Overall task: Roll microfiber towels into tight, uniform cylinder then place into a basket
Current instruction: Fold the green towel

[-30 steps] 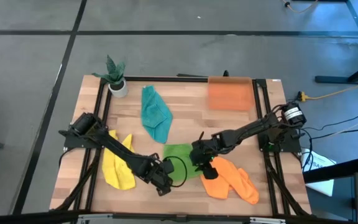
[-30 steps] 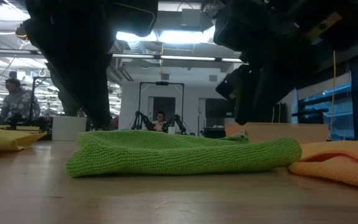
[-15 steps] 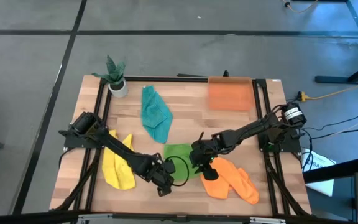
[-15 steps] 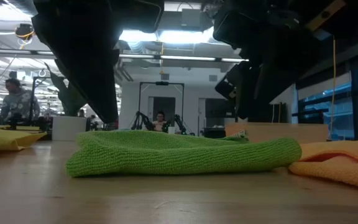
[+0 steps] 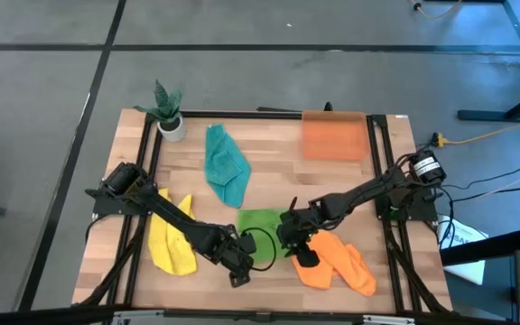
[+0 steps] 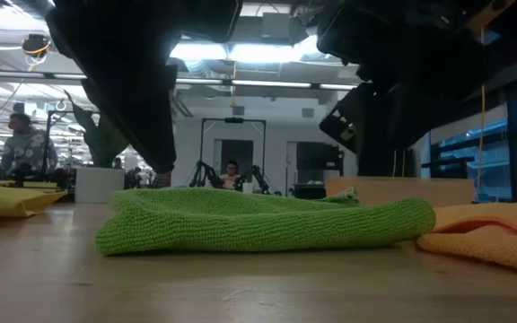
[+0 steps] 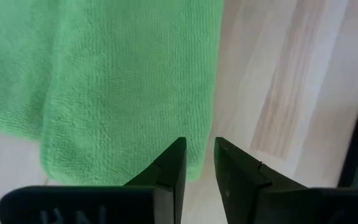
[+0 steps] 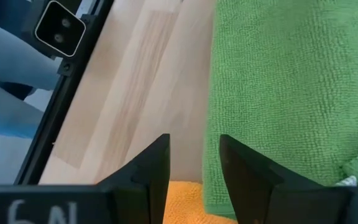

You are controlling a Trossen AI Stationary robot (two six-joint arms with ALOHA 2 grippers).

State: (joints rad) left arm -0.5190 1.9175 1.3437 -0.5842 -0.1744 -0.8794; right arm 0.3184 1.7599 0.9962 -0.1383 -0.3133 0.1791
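**Both end effectors poised over the green towel, nothing gripped yet**

My left end effector (image 7: 197, 163) hangs just above the near edge of the green towel (image 5: 262, 226), its two fingers parted by a narrow gap with bare cloth showing between them, so it is released and grasping nothing. My right end effector (image 8: 192, 163) hovers at the opposite side of the same towel, over the seam where the green edge meets the orange towel (image 5: 337, 262); its fingers stand a little wider apart and are also empty.

The green towel lies folded flat on the desk (image 5: 269, 149), not yet a cylinder. Touching it on one side is the orange towel, crumpled. The yellow towel (image 5: 171, 239) lies beside it on the other side, under my left arm, and the teal towel (image 5: 225, 165) lies beyond it, towards the far edge. The basket (image 5: 334, 135) sits well apart from the green towel, at the far corner on my right side, and looks empty. A potted plant (image 5: 168, 110) stands at the other far corner.

I judge the task to be at its start: no towel is rolled. The next move calls for lowering both end effectors onto one green edge, pinching it evenly, and turning it over itself.
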